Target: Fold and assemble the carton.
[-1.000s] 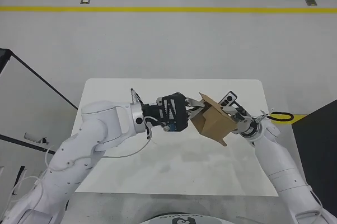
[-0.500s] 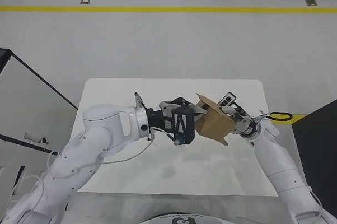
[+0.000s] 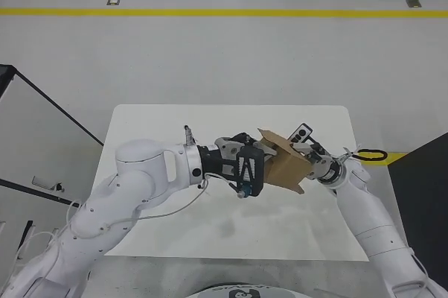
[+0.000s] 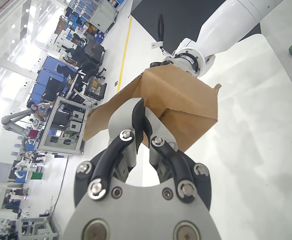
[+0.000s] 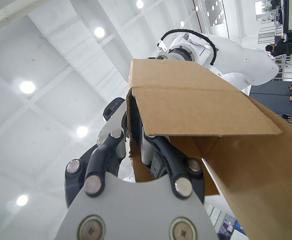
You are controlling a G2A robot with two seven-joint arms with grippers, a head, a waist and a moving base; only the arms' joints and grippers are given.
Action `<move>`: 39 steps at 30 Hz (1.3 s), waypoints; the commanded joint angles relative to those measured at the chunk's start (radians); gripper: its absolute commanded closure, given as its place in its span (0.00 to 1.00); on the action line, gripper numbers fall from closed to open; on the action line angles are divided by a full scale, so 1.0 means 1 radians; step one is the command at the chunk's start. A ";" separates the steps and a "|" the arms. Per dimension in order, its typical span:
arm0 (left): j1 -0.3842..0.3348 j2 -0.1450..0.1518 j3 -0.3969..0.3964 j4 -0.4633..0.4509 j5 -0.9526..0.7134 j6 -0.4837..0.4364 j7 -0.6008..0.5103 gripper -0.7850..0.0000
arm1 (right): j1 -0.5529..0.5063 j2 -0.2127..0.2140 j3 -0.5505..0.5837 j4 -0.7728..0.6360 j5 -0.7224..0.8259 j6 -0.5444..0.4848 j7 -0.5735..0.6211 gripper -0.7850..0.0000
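A brown carton point(image 3: 285, 165) hangs above the white table, partly opened, with one flap sticking out toward the far side. My right gripper point(image 3: 311, 158) holds its right side. In the right wrist view, that gripper point(image 5: 134, 136) is shut on a carton point(image 5: 198, 106) wall. My left gripper point(image 3: 260, 171) is at the carton's left, lower face. In the left wrist view, its fingers point(image 4: 126, 118) stand together, tips against the carton point(image 4: 183, 98) where a flap meets the body. I see nothing pinched between them.
The white table point(image 3: 172, 223) lies under both arms. A small black device point(image 3: 304, 132) is part of my right gripper, held above the table. A black-framed panel point(image 3: 30, 112) stands to the left, and a dark mat point(image 3: 432, 201) lies to the right.
My left gripper has turned a little and sunk slightly, staying at the carton's left face. The carton has turned slightly in the right gripper.
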 commanded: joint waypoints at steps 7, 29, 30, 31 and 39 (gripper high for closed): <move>-0.008 -0.003 0.010 0.008 -0.005 -0.006 0.001 1.00 | 0.004 -0.001 -0.006 0.000 -0.010 -0.002 0.008 1.00; -0.029 -0.010 0.023 0.033 -0.021 -0.009 -0.001 1.00 | 0.019 -0.001 -0.009 0.014 -0.021 -0.021 0.029 1.00; -0.031 -0.011 0.023 0.034 -0.022 -0.009 -0.002 1.00 | 0.020 -0.001 -0.008 0.016 -0.020 -0.021 0.030 1.00; -0.033 -0.011 0.022 0.035 -0.022 -0.007 -0.002 1.00 | 0.021 -0.001 -0.006 0.018 -0.019 -0.023 0.030 1.00; -0.032 -0.012 0.021 0.038 -0.025 -0.004 -0.002 1.00 | 0.027 0.000 -0.006 0.023 -0.021 -0.019 0.035 1.00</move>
